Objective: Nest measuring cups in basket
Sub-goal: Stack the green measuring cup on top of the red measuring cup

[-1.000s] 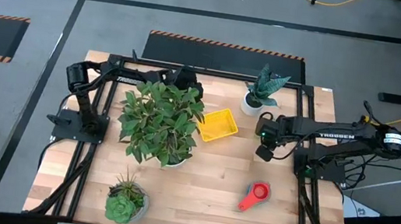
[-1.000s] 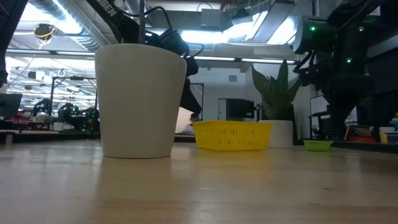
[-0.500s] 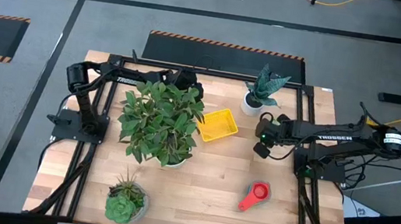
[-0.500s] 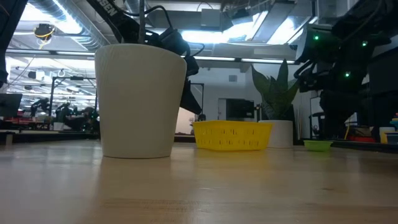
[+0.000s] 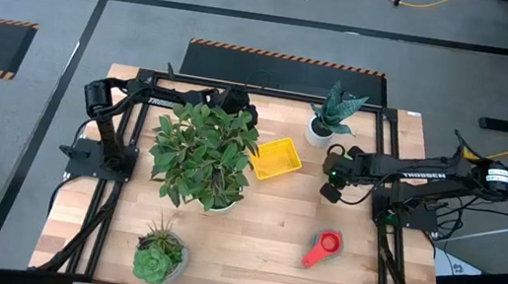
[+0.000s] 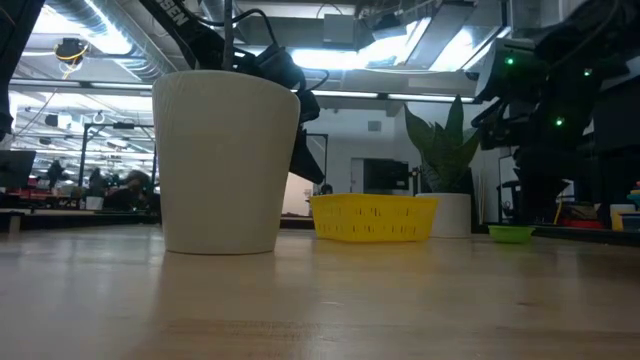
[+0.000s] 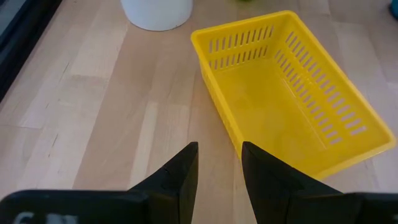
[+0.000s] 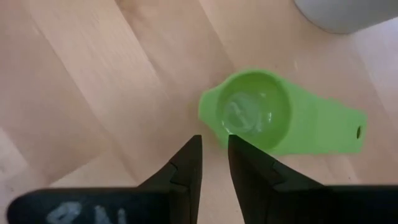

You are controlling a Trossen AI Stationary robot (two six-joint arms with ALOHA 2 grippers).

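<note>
Right gripper (image 8: 213, 158) hovers over green cup (image 8: 258, 115) on table's right-far area, fingers slightly apart, empty; cup directly ahead, handle pointing away sideways. Basket (image 5: 274, 158) lies left, empty.

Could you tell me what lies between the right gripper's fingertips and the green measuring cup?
Nothing: in the right wrist view only bare wood separates the right gripper from the green measuring cup.

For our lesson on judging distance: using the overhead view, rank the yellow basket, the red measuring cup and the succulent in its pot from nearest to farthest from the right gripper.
From the right gripper:
1. Yellow basket, just beside it, toward the table's middle.
2. Red measuring cup, nearer the front edge.
3. Succulent, at the far front corner on the left arm's side.
</note>
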